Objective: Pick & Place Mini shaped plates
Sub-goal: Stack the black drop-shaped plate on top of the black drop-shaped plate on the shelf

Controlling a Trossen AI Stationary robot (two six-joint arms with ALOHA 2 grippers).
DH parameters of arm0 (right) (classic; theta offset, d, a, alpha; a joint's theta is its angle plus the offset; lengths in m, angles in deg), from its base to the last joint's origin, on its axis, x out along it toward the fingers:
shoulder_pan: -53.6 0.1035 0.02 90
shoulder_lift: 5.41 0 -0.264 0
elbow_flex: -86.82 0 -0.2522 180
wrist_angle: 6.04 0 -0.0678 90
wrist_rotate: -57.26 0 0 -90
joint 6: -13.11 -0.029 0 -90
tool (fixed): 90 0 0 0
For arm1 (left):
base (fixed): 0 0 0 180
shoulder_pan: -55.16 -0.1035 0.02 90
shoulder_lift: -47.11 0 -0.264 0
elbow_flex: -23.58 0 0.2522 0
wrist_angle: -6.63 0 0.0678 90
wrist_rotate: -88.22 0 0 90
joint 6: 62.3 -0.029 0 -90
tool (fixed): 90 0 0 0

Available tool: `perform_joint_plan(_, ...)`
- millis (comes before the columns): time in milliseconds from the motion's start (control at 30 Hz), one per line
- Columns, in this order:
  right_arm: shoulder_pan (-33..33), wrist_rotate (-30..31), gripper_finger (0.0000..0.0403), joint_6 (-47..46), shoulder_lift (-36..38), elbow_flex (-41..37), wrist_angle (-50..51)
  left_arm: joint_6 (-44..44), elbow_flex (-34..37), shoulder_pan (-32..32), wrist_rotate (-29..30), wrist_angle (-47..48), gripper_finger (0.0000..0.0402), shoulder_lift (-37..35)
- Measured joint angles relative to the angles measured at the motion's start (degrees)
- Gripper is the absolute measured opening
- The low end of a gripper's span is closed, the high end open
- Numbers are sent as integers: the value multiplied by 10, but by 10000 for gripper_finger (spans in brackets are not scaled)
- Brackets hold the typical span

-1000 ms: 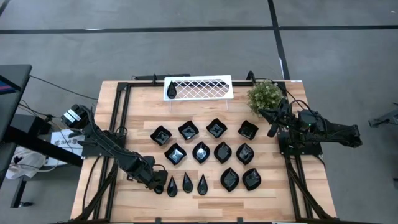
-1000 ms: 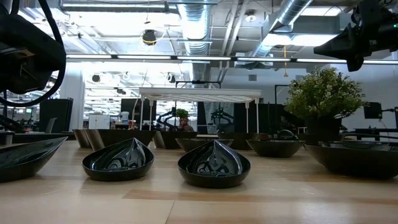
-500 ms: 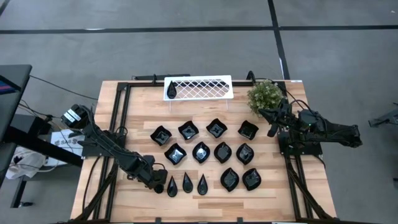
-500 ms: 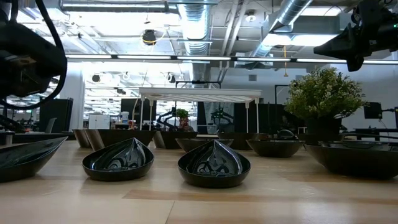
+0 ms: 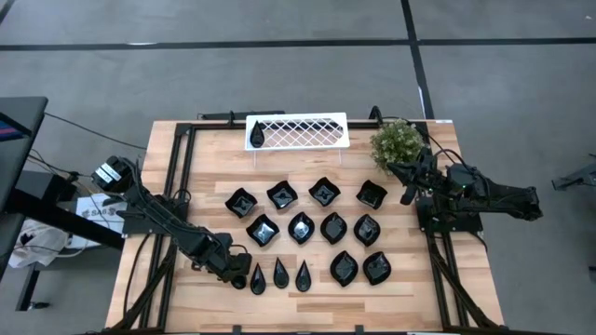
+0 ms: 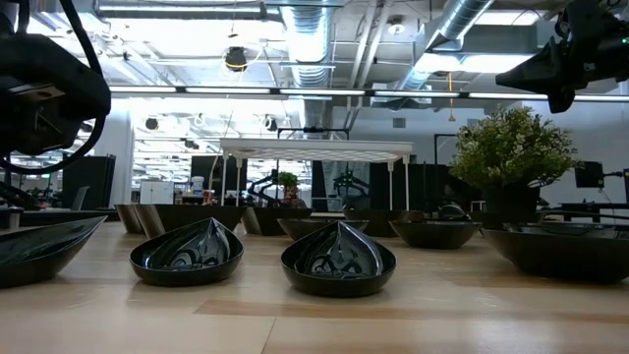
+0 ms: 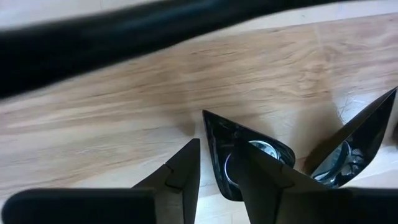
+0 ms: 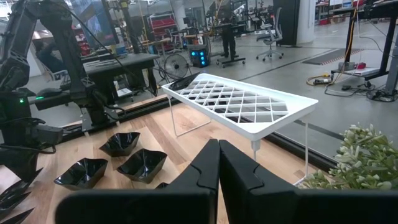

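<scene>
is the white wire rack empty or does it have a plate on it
Not empty. The white wire rack carries one teardrop plate at its left end in the high view; the other plates sit on the table.

My right hand (image 8: 218, 163) hangs above the light wooden worktop (image 8: 149, 140), its two dark fingers (image 8: 202, 168) pressed together with only a thin seam between them. Past the fingertips stands a white lattice wire rack (image 8: 239, 103) on thin white legs, with a dark teardrop dish (image 8: 185, 82) lying on its far end. Beside my wrist are the pale green leaves of a small bushy plant (image 8: 352, 160). Glossy black wavy-edged mini plates (image 8: 119, 143) sit on the wood near the rack, three of them close together. My other dark arm (image 8: 28, 87) reaches down at the far side of the worktop.
</scene>
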Motion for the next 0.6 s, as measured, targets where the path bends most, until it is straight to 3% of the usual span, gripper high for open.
perform_joint_plan(167,0,0,1,0,0,0,0,0,0,0,0,-3,78,0)
perform_joint_plan(433,0,0,1,0,0,0,0,0,0,0,2,-5,11,0)
perform_joint_plan(600,0,0,1,0,0,0,0,4,0,0,2,-6,10,0)
